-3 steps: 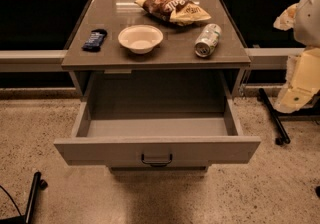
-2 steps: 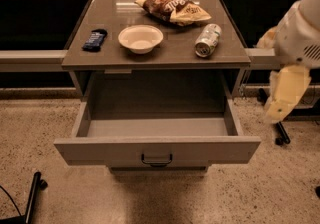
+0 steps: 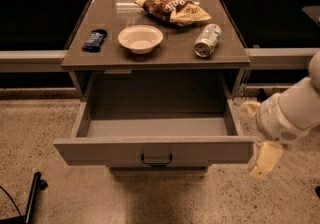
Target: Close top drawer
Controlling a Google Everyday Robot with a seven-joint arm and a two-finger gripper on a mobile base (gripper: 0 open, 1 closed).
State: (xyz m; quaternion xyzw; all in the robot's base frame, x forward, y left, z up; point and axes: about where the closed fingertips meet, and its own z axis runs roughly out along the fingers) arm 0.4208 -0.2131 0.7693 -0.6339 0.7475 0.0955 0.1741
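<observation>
Wide grey-beige top drawer standing fully open, right end just left of cream gripper, which is open. Risks jamming askew if shoved off-centre, rolling toppled silver can up-left on brown bench.

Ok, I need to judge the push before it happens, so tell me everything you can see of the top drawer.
The top drawer is pulled well out from under the cabinet top, level, with nothing visible on its grey-beige floor. It looks like painted wood or laminate, with a tall flat front panel, two side walls, and a small dark metal loop handle at the centre of the front. The gripper hangs just off its right front corner. Whether the two touch cannot be told.
</observation>
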